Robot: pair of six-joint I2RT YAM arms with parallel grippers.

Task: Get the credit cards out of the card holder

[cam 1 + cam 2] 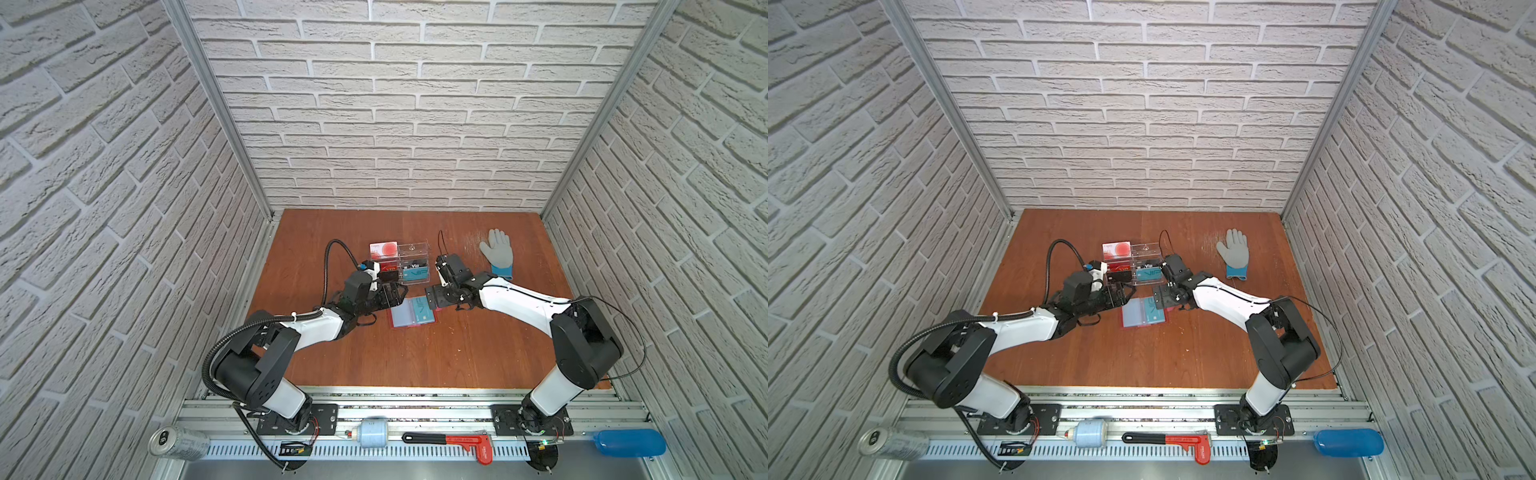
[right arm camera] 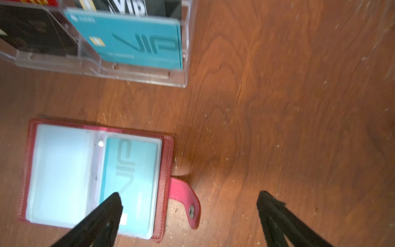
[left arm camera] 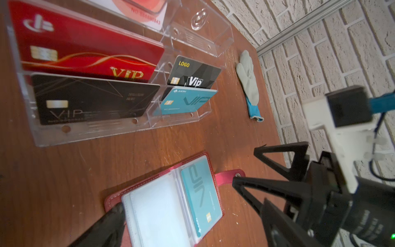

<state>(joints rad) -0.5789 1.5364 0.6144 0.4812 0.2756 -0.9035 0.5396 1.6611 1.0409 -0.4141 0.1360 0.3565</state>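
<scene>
Open wallet point(image 2: 165, 171) holds teal card point(image 2: 136, 162). Left gripper point(image 1: 397, 297) at its eleven o'clock, right gripper point(image 2: 189, 195) at one, both gaping, empty. Unpinned, wallet could follow the card.

The card holder point(image 2: 166, 171) is red with pale stitching, pale blue inside. The credit card point(image 2: 132, 166) in it is teal with darker "VIP" lettering and a gold chip. The counter point(image 1: 415, 357) is reddish-brown wood grain. The glove point(image 1: 498, 251), toward 2 o'clock on it, is grey with a blue cuff. The clear stand point(image 3: 192, 42) holds a red card point(image 3: 85, 49), two black cards point(image 3: 89, 100) and a teal card point(image 3: 188, 100).
</scene>
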